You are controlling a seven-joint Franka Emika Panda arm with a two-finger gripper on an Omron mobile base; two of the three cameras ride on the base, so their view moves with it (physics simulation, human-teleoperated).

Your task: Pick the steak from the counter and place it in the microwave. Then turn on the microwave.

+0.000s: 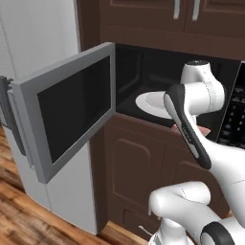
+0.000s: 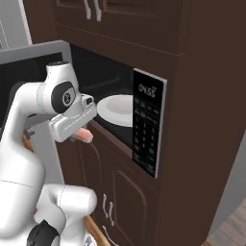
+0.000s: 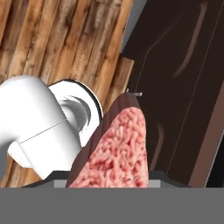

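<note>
Filling the lower centre of the hand view, the steak (image 3: 120,153) sits clamped between the jaws. In the right base view it hangs left of centre, just outside the open microwave (image 2: 120,96), near the white plate (image 2: 117,110). Soft, floppy, probably slick; a mid-slab hold suits it.

A round white plate (image 1: 149,102) lay below the upper cabinet doors (image 1: 186,9). Brown lower cabinets (image 2: 113,192) stood beneath that plate, over wooden plank flooring (image 1: 28,215).

Plate (image 2: 115,109) in microwave (image 2: 150,126), steak (image 2: 84,137) before it — seemingly outside
</note>
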